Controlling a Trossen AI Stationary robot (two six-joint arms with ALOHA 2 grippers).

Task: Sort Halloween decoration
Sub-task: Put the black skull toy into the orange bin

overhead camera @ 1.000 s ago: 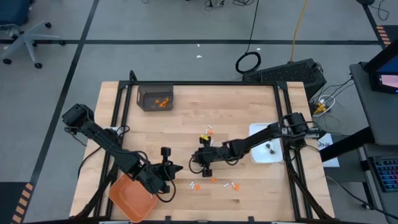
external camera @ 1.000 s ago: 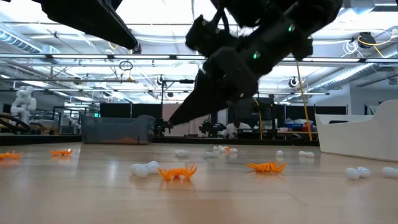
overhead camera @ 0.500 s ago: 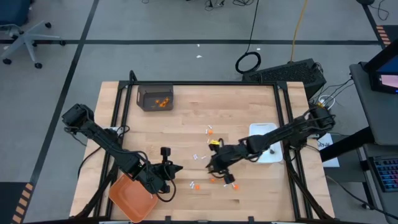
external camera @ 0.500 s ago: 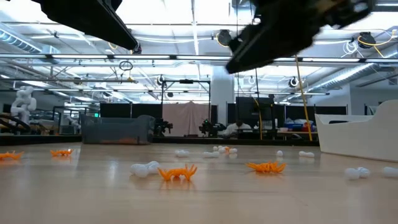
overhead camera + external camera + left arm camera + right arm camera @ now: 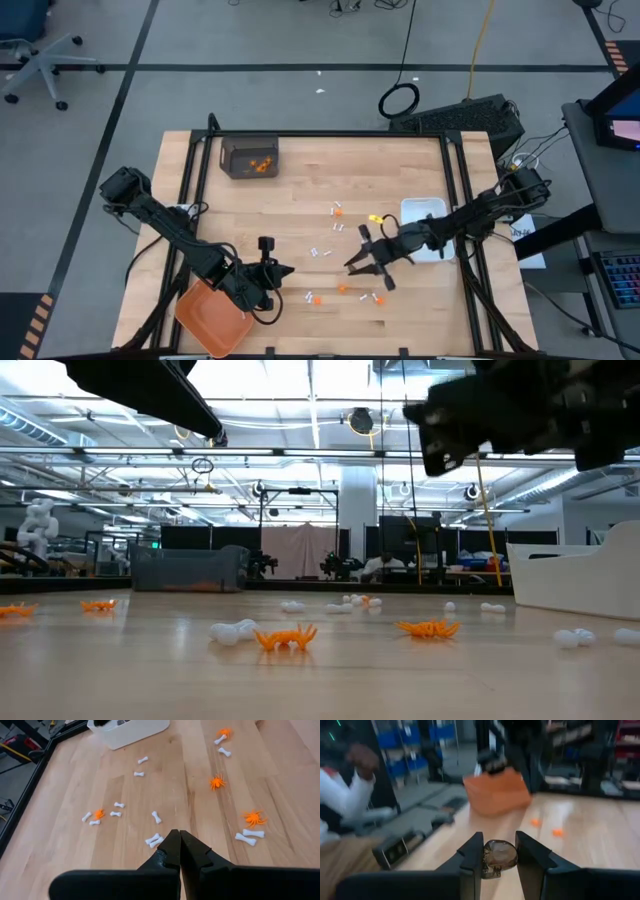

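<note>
From where I stand the dark brown-black bit [image 5: 498, 858] pinched in the right end effector [image 5: 499, 851] is too blurred to name, that arm having swung rightward toward the white dish [image 5: 424, 216], while orange bits [image 5: 216, 782] and white sticks [image 5: 156, 817] dot the bench [image 5: 300, 200] before the closed left end effector [image 5: 176, 841].

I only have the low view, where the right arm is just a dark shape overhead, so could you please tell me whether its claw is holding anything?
Observer: Yes, the right claw is closed on a dark brown-black piece.
Operator: Thank you. Where is it hovering?
Observer: Over the middle of the table, left of the white dish.
Operator: And the left claw?
Observer: The left claw is shut and empty, near the orange tray.
</note>
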